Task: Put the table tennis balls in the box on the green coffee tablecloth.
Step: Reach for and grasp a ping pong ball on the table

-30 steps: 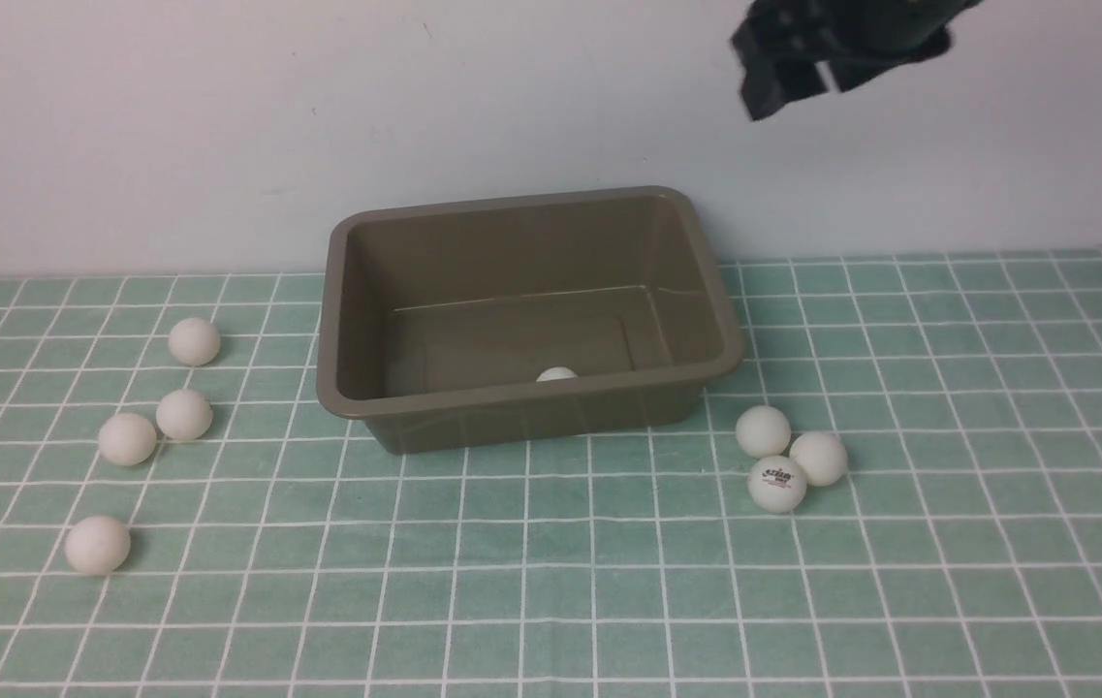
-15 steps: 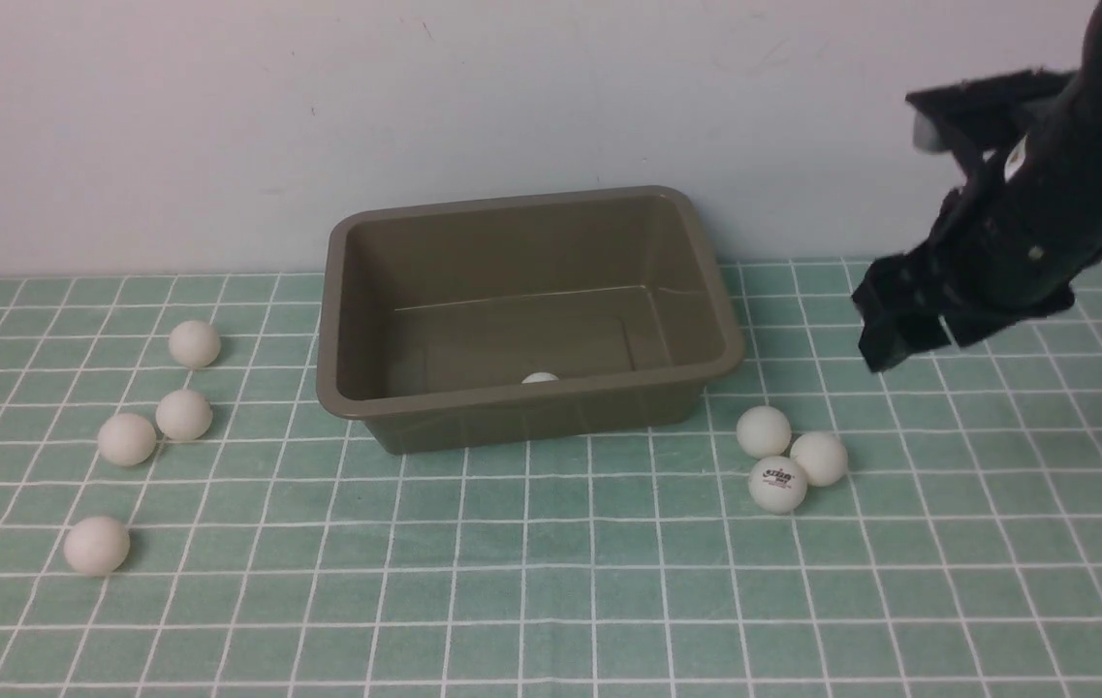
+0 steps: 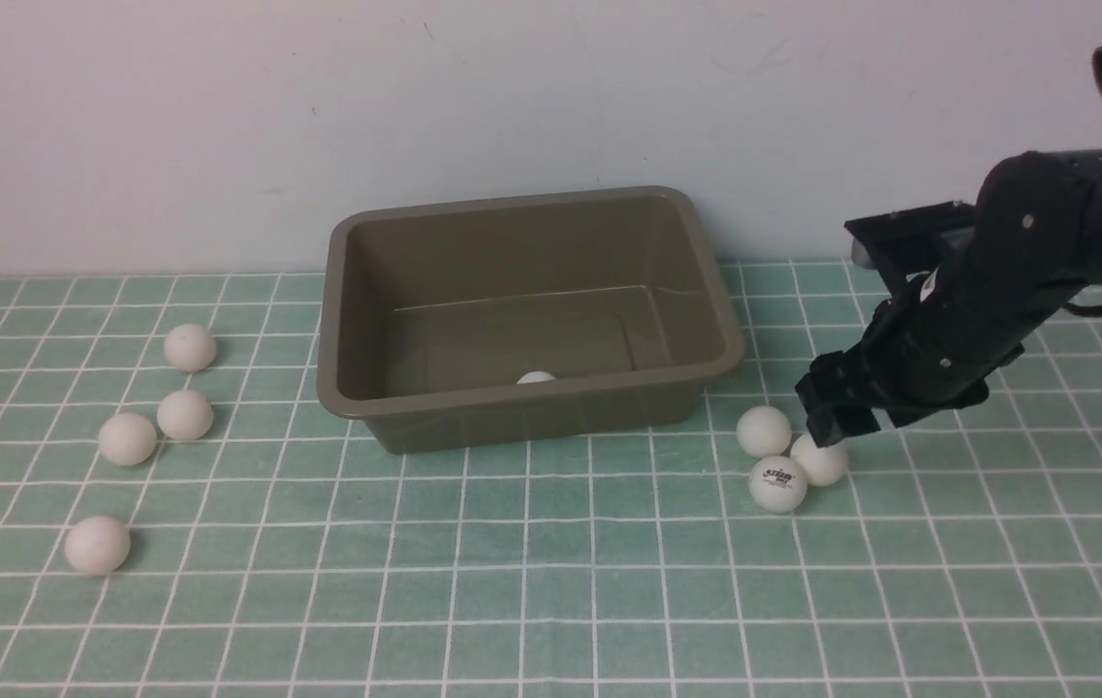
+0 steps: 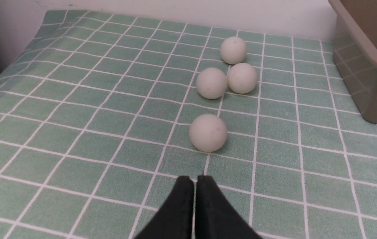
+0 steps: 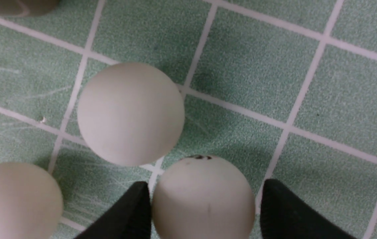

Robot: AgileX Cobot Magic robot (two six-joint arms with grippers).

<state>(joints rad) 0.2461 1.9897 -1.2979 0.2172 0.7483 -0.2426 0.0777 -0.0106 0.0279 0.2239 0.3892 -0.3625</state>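
The olive-brown box (image 3: 717, 320) stands on the green coffee tablecloth (image 3: 551, 582) with one table tennis ball (image 3: 536, 377) inside. Three balls lie right of it: (image 3: 764, 431), a logo ball (image 3: 777, 483) and ball (image 3: 820, 462). My right gripper (image 3: 832, 427) is down over that last ball. In the right wrist view this ball (image 5: 203, 199) rests on the cloth between the open fingers (image 5: 132, 215), a thin gap showing on one side. Several balls lie left of the box (image 3: 184, 415). My left gripper (image 4: 195, 181) is shut and empty, short of the nearest ball (image 4: 208, 132).
A pale wall runs right behind the box. One neighbouring ball sits close against the one between my right fingers. The box wall (image 4: 367, 83) stands at one side of the left wrist view.
My right arm came down from high near the wall to the three balls right of the box, its jaws narrowing around one. The ball in the box rolled slightly left.
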